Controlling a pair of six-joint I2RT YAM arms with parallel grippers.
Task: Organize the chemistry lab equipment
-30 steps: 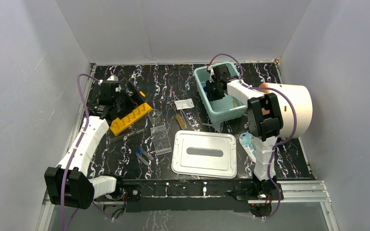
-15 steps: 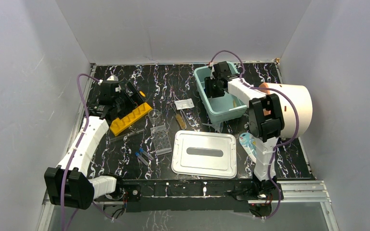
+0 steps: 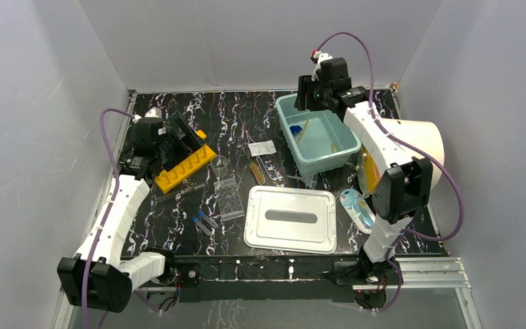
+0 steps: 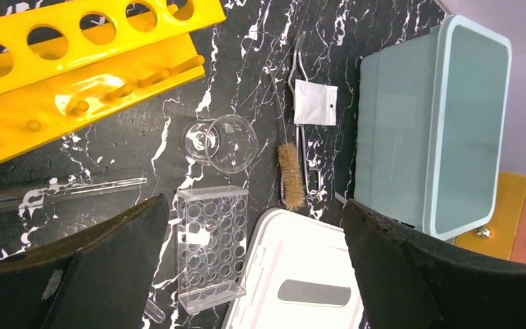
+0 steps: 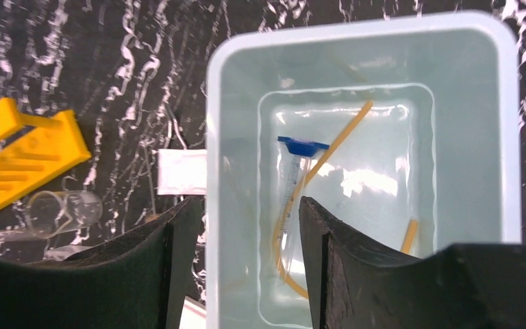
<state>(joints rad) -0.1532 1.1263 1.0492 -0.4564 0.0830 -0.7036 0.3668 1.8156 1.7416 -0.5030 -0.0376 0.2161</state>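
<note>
1. Top external view showed a pale teal bin (image 3: pixel 289 140) toward the back right of the black marbled bench (image 3: pixel 240 113); every place below is given from that bin as this view shows it.
2. Right tool (image 5: pixel 246 201) hung above the bin, its jaws partly apart with nothing between them.
3. Inside the bin lay one blue-capped tube (image 5: pixel 292 188) and loose lengths of amber tubing (image 5: pixel 342 133), the tube crossing the tubing on the bin floor.
4. Left tool (image 4: pixel 253 202) hung well left of the bin, over the near end of the yellow rack (image 3: pixel 185 166), its jaws spread wide and holding nothing.
5. Between rack and bin sat a clear beaker (image 4: pixel 229 140) and, nearer the arm bases, a clear well plate (image 4: pixel 209 247).
6. Just left of the bin lay a small white packet (image 4: pixel 315 103), a bristle brush (image 4: pixel 290 175) and the metal forceps (image 4: pixel 293 68), close together.
7. White lid (image 3: pixel 291 219) lay flat near the bin, on the side toward the arm bases.
8. Two more blue-capped tubes (image 3: pixel 204 221) lay left of that lid, well apart from the bin.
</note>
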